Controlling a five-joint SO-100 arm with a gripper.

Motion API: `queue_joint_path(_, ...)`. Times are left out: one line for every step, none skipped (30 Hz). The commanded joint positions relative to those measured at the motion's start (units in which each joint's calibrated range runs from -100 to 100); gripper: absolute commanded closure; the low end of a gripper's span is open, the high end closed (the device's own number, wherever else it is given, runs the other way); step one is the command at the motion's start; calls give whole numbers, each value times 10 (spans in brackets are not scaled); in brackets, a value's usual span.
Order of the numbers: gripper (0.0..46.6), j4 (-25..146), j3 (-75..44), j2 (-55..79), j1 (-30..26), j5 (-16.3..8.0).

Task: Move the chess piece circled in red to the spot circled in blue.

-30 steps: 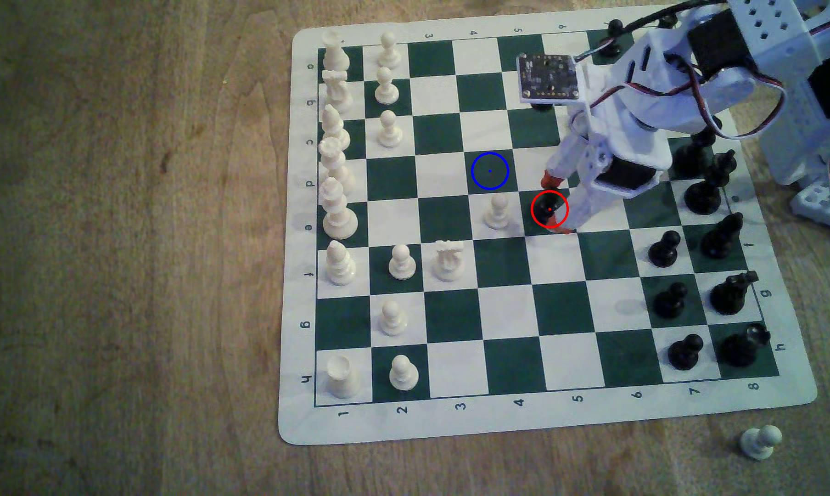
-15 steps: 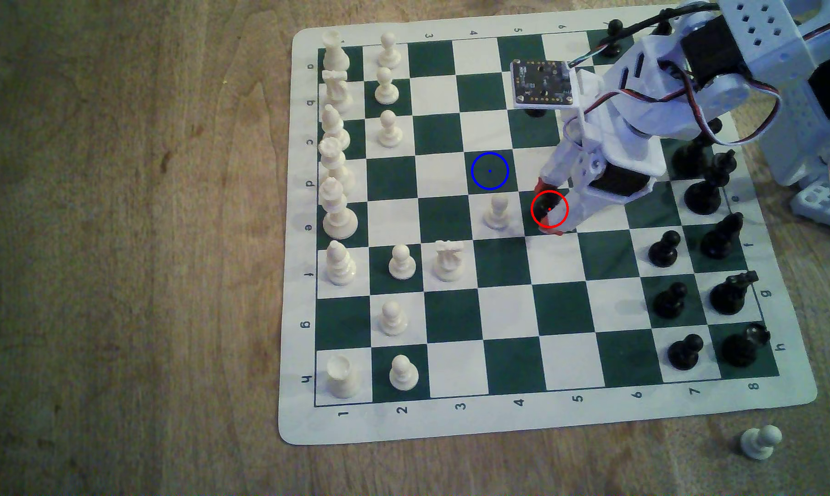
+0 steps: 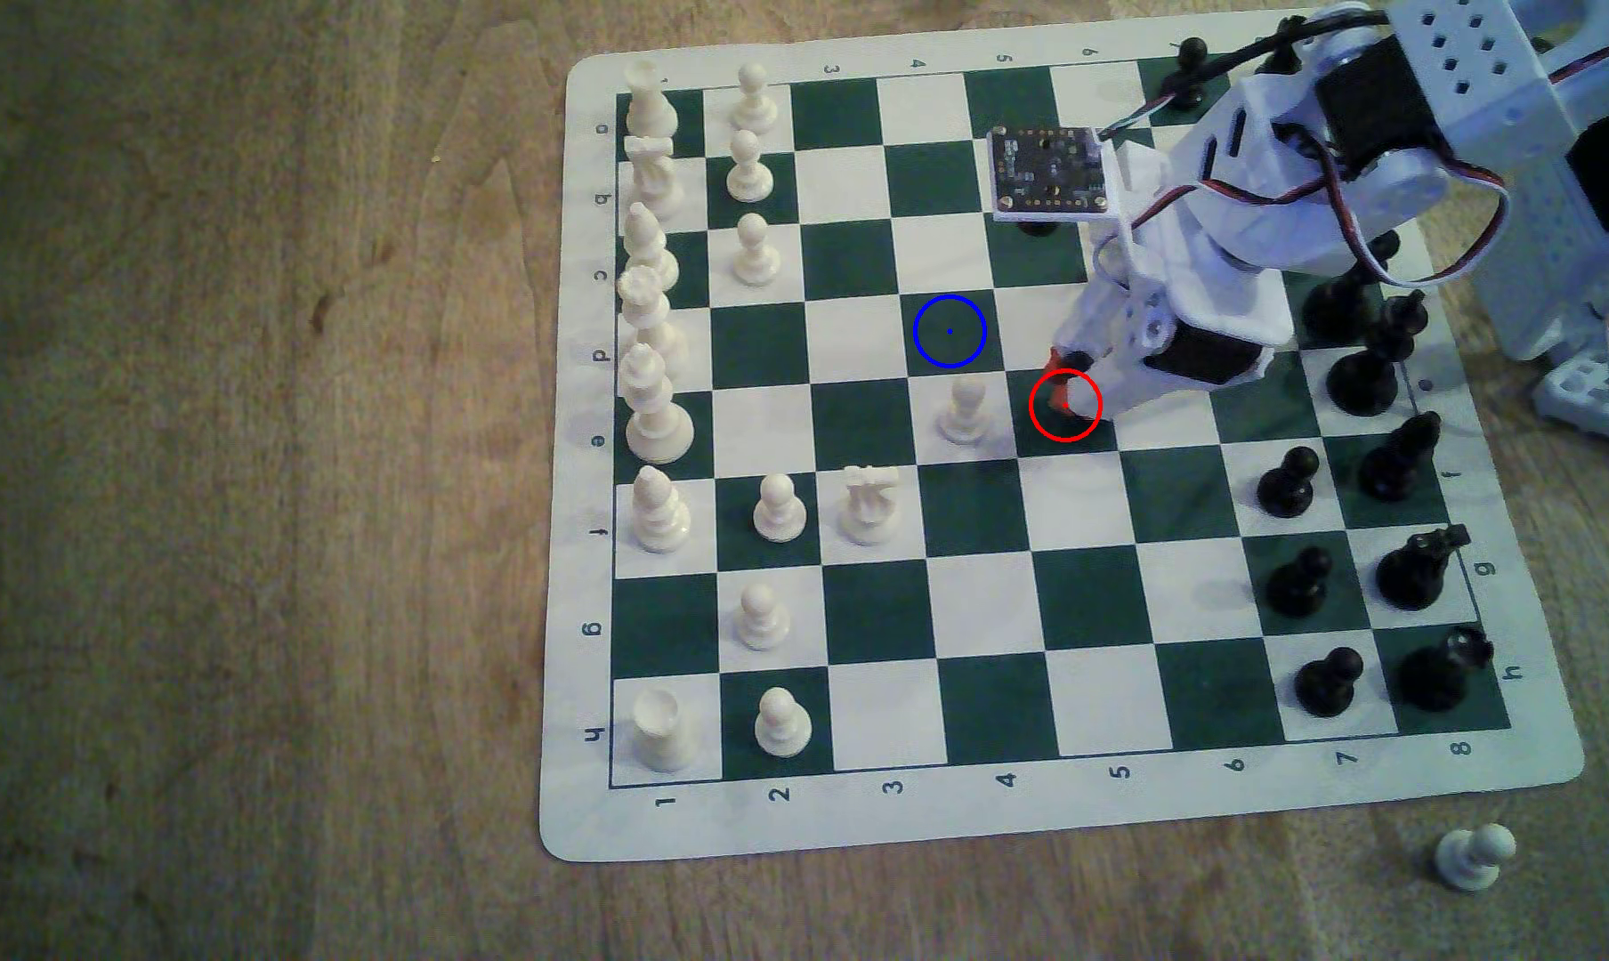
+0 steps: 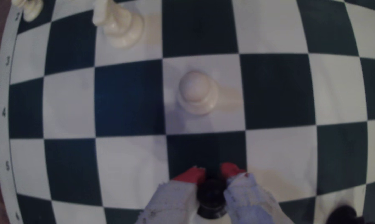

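Black pawn, clamped between the red-tipped fingers of the gripper, over the red-ringed square near mid-board. Step in hand: lift. Next: carry diagonally to the blue-ringed square, clearing the adjacent white pawn.

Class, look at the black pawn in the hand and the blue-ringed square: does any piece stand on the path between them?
Nothing visible does. The hand grips the black pawn, and the blue-ringed square is bare, diagonally adjacent. The nearest piece, the white pawn, stands beside that path, not on it.
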Motion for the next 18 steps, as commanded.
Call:
queue_joint_path(464, 13, -49, -7, -6, 3)
queue_joint_path(464, 20, -51, -9, -6, 3)
queue_joint_path(464, 24, -54, -11, -6, 3)
queue_joint_path(464, 35, -63, -18, -5, 3)
queue_joint_path(464, 45, -70, -24, -4, 3)
queue_joint_path(464, 58, -83, -32, -3, 3)
queue_joint_path(464, 74, -95, -42, -1, 3)
queue_joint_path(464, 103, -120, -59, 4, 3)
queue_joint_path(464, 118, -134, -69, 7, 3)
queue_joint_path(464, 129, -144, -79, 10, 4)
queue_joint_path(464, 136, -152, -87, 13, 4)
queue_joint_path(464, 144, -160, -95, 16, 5)
queue_joint_path(464, 153, -173, -102, 21, 6)
queue_joint_path(464, 153, -179, -103, 25, 7)
queue_joint_path(464, 153, -185, -103, 30, 9)
queue_joint_path(464, 150, -192, -98, 37, 11)
queue_joint_path(464, 131, -202, -82, 51, 15)
queue_joint_path(464, 108, -211, -60, 63, 17)
